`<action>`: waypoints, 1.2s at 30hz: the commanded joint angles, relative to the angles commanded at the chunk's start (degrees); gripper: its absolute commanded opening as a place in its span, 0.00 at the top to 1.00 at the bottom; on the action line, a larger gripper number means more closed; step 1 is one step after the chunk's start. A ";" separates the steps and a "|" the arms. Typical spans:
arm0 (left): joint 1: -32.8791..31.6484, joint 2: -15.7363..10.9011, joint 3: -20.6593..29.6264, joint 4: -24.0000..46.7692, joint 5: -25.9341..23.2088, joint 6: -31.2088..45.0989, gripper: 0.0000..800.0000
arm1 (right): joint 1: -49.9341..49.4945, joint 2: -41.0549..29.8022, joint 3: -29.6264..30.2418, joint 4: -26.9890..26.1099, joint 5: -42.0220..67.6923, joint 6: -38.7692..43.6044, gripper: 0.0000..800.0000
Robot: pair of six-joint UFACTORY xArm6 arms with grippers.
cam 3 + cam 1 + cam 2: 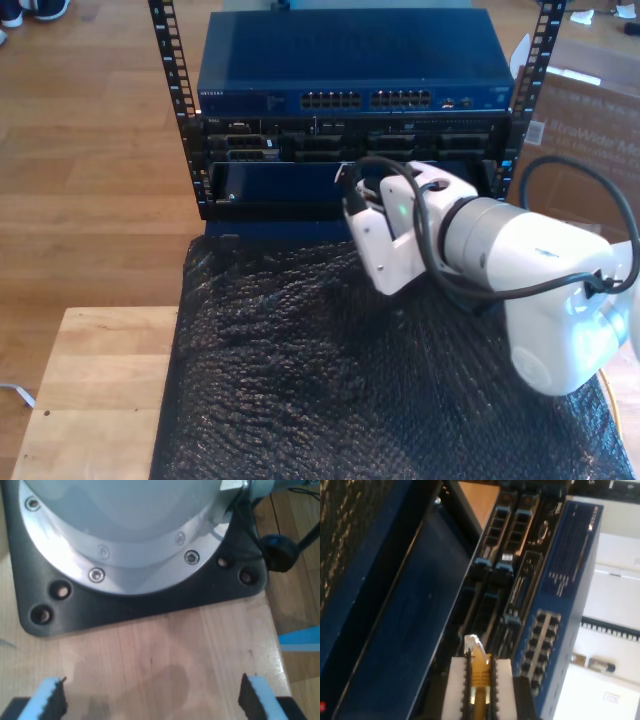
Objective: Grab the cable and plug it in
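Note:
My second gripper (480,682) is shut on the yellow cable (481,672). The cable's clear plug (473,646) sticks out past the white pads (456,685). The plug points at the dark server face (492,605) in the rack, beside the blue switch (570,570) and its rows of ports (540,635); I cannot tell whether it touches. In the exterior view the white second arm (500,250) reaches in from the exterior view's right, with my second gripper (348,185) at the rack's lower bay, under the blue switch (350,90). My first gripper (153,700) is open, with nothing between its fingers, above bare wood.
A black bubble-wrap mat (300,360) covers the table in front of the rack, and bare wood (90,380) shows at the exterior view's left. A cardboard box (590,120) stands at the exterior view's right. An arm's round base (125,530) on a black plate (150,605) faces my first gripper.

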 joint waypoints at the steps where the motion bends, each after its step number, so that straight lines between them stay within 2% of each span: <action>1: 0.00 0.00 -0.09 0.00 0.00 0.00 0.00 | -0.26 0.44 -0.09 -0.09 -0.53 -0.18 1.00; 7: 0.00 0.00 0.00 0.00 0.00 0.00 0.00 | -0.53 6.07 -2.29 0.35 -12.04 -0.18 1.00; 11: 0.00 0.00 -0.09 0.00 0.00 0.00 0.00 | -0.53 8.09 -3.16 1.05 -15.21 -0.09 1.00; 19: 0.00 0.00 -0.09 0.00 0.00 -0.09 0.00 | -0.35 10.99 -3.08 12.31 -21.80 -0.44 1.00; 24: 0.00 0.00 -0.09 0.00 0.00 -0.09 0.00 | -0.35 13.54 -3.25 12.92 -24.88 -0.09 1.00; 31: 0.00 0.00 -0.09 0.00 0.00 0.00 0.00 | -0.35 19.69 -5.98 13.89 -38.24 -0.44 1.00; 36: 0.00 0.00 0.00 0.00 0.00 0.00 0.00 | 1.14 20.66 -7.21 20.40 -39.30 -0.79 1.00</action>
